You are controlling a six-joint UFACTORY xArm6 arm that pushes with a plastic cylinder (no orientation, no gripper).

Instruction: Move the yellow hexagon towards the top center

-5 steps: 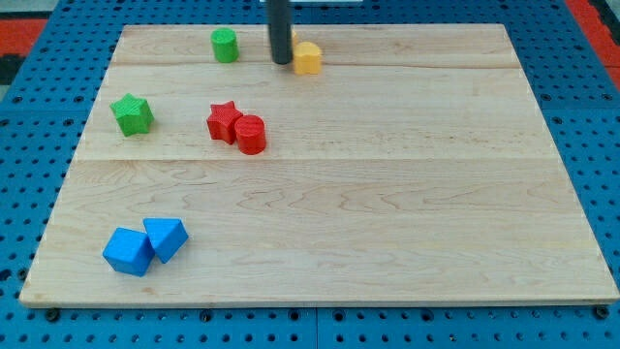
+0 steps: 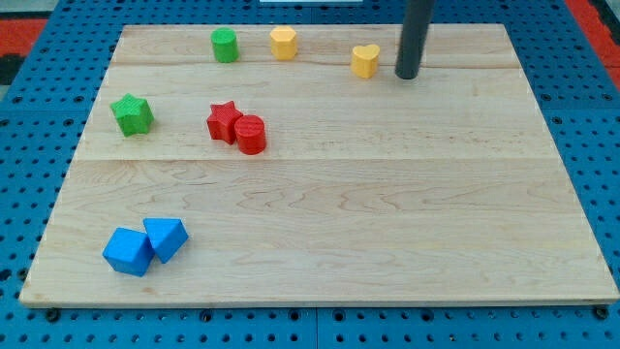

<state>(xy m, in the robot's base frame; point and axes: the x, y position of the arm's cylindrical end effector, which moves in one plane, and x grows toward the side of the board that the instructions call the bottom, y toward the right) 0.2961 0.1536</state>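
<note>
- Blue pegboard surrounds a pale wooden worktop (image 2: 387, 213) made of joined planks, seen from the view's bottom edge looking up.
- Small yellow plastic hexagon block (image 2: 283, 43) sits near the view's top edge, a bit left of the board's centre line, upright and flat on the wood, nothing touching it.
- Progress, as I judge it: the hexagon is already about top centre, so the task looks done or nearly so; at most a small nudge toward the view's right would be left.
- Looks: short six-sided prism w/ flat top, matte printed finish, facets readable but small.
- Small yellow plastic heart-shaped block (image 2: 365, 60) lies to the hexagon's right and slightly lower, well apart from it.
- Dark rod tool: no jaws, so nothing to spread or pinch; my tip (image 2: 407, 76) rests on the wood just right of the yellow heart w/ a narrow gap, not touching it, and well apart from the hexagon.
- Small green plastic cylinder-ish block (image 2: 225, 45) stands left of the hexagon, near but apart.
- Farther out: green star block (image 2: 132, 113) at the view's left; red star block (image 2: 225, 121) touching a red cylinder block (image 2: 251, 134).
- Two blue blocks at lower left, touching: a blue cube (image 2: 128, 251) and a blue wedge-like block (image 2: 167, 237), exact shape unclear.
</note>
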